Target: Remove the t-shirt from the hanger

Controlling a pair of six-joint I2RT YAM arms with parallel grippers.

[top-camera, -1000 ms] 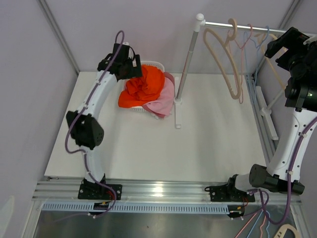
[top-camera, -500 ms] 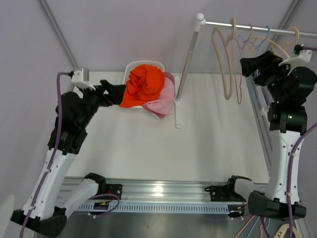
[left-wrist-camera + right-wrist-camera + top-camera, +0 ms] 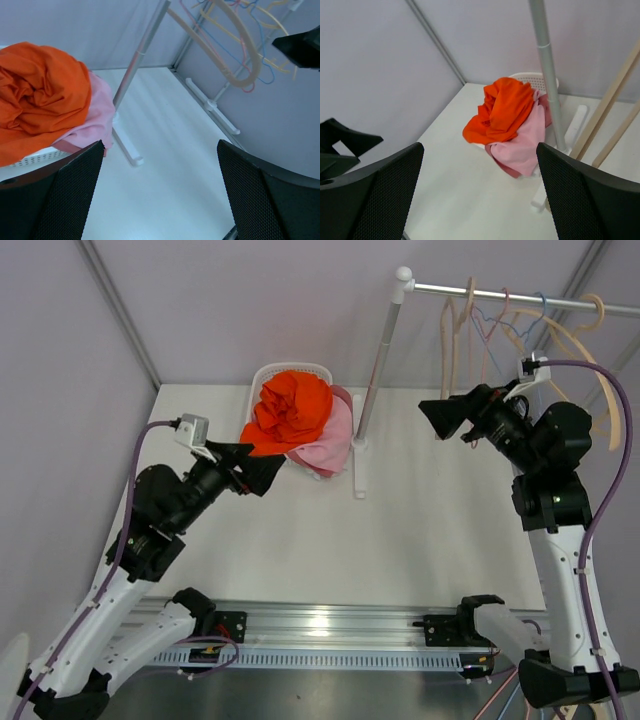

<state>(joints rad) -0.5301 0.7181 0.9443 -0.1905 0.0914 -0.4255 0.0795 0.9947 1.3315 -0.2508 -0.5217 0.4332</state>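
An orange t-shirt (image 3: 292,408) lies crumpled on a pink garment (image 3: 332,438) in a white basket (image 3: 266,374) at the back of the table. It also shows in the left wrist view (image 3: 40,100) and the right wrist view (image 3: 505,110). Several hangers (image 3: 478,325) hang bare on the rack rail (image 3: 520,295); I see no shirt on any of them. My left gripper (image 3: 252,471) is open and empty, in the air in front of the basket. My right gripper (image 3: 442,419) is open and empty, in the air left of the hangers.
The rack's upright pole (image 3: 375,360) stands on a white foot (image 3: 357,470) right of the basket. A white rail (image 3: 535,465) runs along the table's right edge. Grey walls enclose the back and sides. More hangers (image 3: 560,705) lie below the front right corner.
My left gripper has drawn back from the basket towards the front, with the arm now higher. My right gripper has come down and left from the hangers. Both are empty.
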